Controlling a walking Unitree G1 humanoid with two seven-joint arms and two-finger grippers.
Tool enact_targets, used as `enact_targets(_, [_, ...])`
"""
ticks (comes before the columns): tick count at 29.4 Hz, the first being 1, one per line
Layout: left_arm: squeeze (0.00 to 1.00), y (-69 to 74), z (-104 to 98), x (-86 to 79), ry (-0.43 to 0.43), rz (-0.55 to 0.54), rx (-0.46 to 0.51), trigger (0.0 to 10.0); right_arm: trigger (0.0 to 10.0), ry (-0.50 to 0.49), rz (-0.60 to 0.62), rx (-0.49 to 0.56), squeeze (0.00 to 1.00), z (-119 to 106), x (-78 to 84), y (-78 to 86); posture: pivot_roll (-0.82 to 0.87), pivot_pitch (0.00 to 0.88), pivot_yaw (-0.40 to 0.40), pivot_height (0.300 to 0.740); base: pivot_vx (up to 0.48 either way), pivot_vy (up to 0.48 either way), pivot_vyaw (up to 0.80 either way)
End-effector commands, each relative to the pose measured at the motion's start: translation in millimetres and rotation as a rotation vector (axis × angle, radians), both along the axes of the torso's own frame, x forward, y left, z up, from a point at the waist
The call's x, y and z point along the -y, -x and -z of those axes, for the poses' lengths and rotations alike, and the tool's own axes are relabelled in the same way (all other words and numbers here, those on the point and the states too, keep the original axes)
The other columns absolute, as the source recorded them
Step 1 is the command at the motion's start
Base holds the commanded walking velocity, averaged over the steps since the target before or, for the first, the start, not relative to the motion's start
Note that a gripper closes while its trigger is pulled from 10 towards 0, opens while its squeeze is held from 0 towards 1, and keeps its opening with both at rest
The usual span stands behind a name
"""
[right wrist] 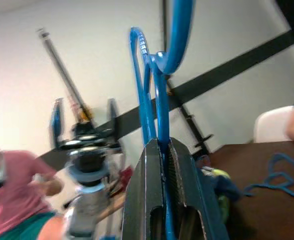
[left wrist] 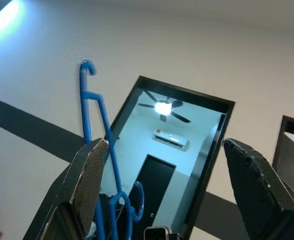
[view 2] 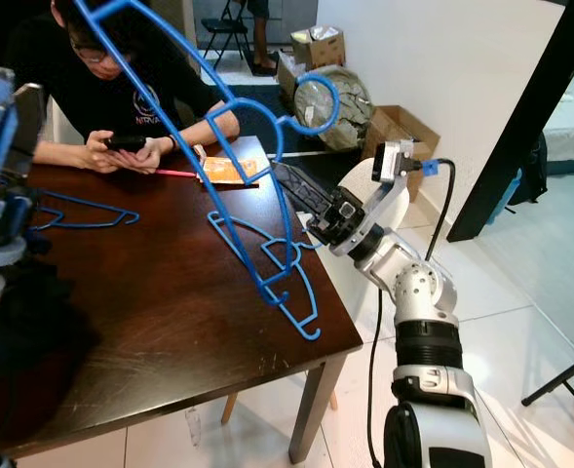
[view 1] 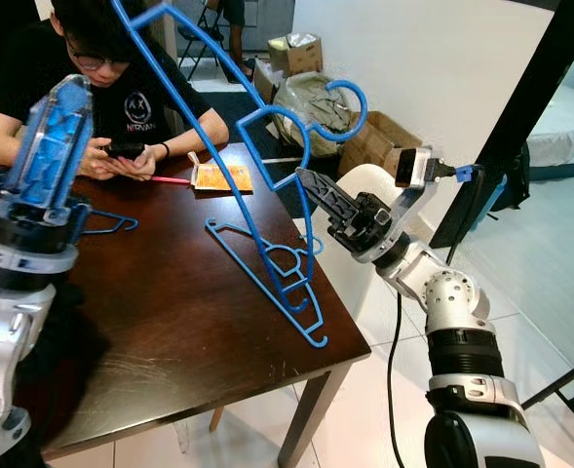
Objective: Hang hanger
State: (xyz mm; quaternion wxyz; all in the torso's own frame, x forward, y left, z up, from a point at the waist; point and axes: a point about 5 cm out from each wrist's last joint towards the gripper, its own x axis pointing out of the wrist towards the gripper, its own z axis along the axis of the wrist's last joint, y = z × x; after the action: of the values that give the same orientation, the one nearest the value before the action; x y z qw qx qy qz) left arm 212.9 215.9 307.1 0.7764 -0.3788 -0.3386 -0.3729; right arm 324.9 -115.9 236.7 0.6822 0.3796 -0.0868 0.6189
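Note:
My right gripper is shut on a large blue hanger and holds it upright over the right side of the dark wooden table. Its hook curls toward the wall and its long bar rises to the upper left. In the right wrist view the fingers pinch the hanger's bar. A second blue hanger lies flat on the table just below. A third blue hanger lies near my left gripper, which points up at the ceiling, open, with nothing between its fingers.
A person sits at the table's far side, looking at a phone. An orange packet lies beside them. A white chair, cardboard boxes and a black frame stand to the right.

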Motion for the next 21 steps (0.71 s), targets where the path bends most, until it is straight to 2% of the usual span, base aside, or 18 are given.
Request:
enact_targets(1, [0.0,0.2,3,-0.6,-0.006,0.032,-0.009,10.0,0.0,-0.006,-0.036,0.031,0.0,-6,-0.2,5.3,0.16,0.0,-0.081,0.74,0.0,0.0,0.0])
enact_targets(2, [0.0,1.5,5,0.3,-0.006,0.064,-0.013,10.0,0.0,-0.014,-0.073,0.057,0.0,-10,-1.0,12.0,0.15,0.0,-0.077,0.74,0.0,0.0,0.0])
enact_targets(5, [0.0,1.5,5,0.3,-0.006,0.064,-0.013,10.0,0.0,-0.014,-0.073,0.057,0.0,-10,-1.0,12.0,0.15,0.0,-0.077,0.74,0.0,0.0,0.0])
enact_targets(8, [0.0,2.3,7,2.0,0.0,0.109,-0.027,10.0,0.0,-0.025,-0.127,0.093,0.0,-15,-2.9,22.2,0.15,0.0,-0.072,0.74,0.0,0.0,0.0])
enact_targets(10, [0.0,2.3,7,2.0,0.0,0.109,-0.027,10.0,0.0,-0.025,-0.127,0.093,0.0,-15,-2.9,22.2,0.15,0.0,-0.072,0.74,0.0,0.0,0.0])
enact_targets(13, [0.0,3.0,6,0.6,0.019,0.175,-0.052,10.0,0.0,-0.015,-0.197,0.125,0.0,-18,-10.7,36.3,0.15,0.0,-0.068,0.74,0.0,0.0,0.0])
enact_targets(21, [0.0,2.5,7,5.2,0.027,0.23,-0.06,10.0,0.0,0.003,-0.23,0.122,0.0,-16,-15.6,42.8,0.15,0.0,-0.069,0.74,0.0,0.0,0.0])
